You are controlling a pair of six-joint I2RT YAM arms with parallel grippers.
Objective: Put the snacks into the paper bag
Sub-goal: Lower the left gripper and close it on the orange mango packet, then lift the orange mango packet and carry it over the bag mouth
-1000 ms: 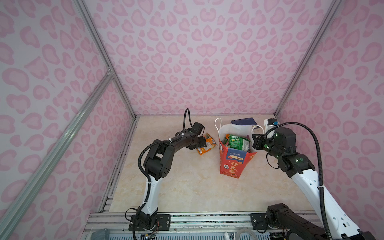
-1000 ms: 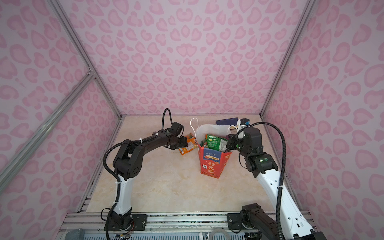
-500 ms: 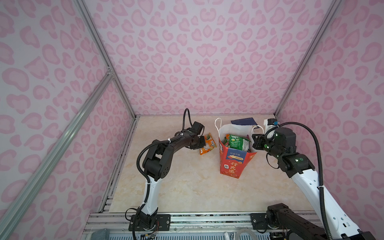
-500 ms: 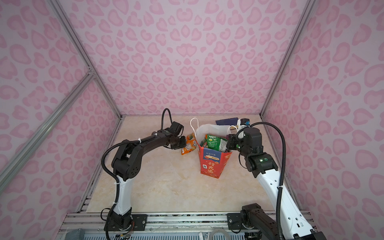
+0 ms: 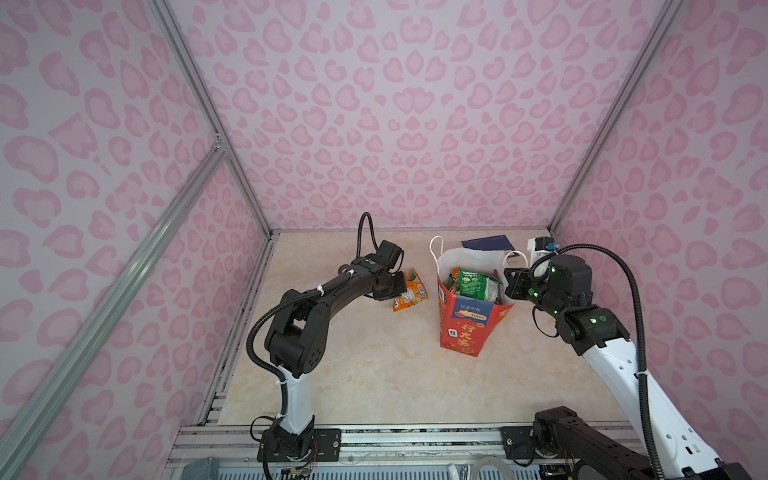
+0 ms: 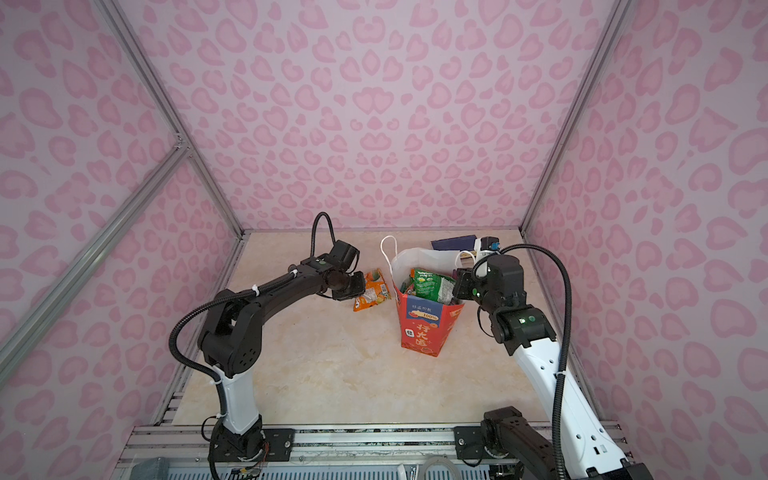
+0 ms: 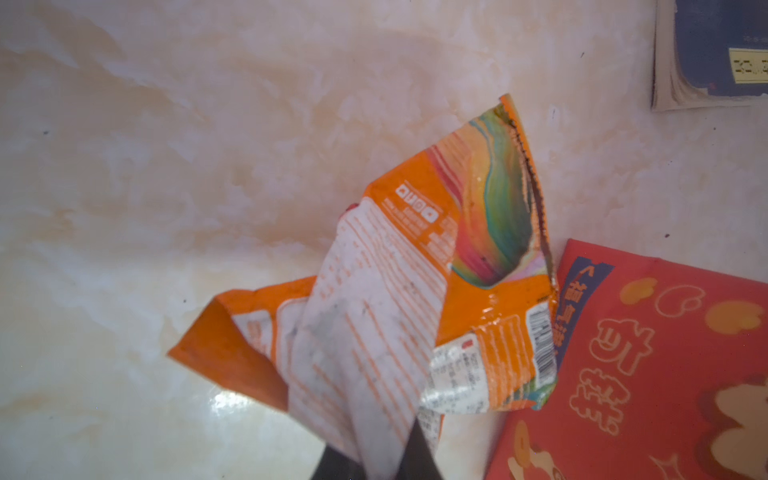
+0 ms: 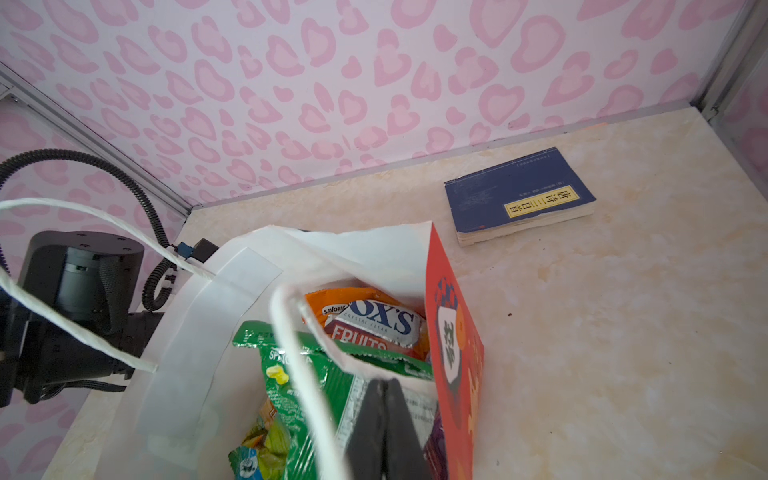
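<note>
Beside the bag (image 5: 469, 332), left gripper (image 5: 400, 286) pinches the packet's (image 5: 413, 293) edge; right gripper (image 8: 384, 399) is closed at the rim. That thin hold may slip.

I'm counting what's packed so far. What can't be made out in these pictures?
Snacks lower in the paper bag: every view, hidden by the green packet and bag walls.
Left gripper fingertips: left wrist view, cut by the edge, covered by the orange packet.
Whether the right gripper pinches the rim: right wrist view, shut fingers cover it.
</note>
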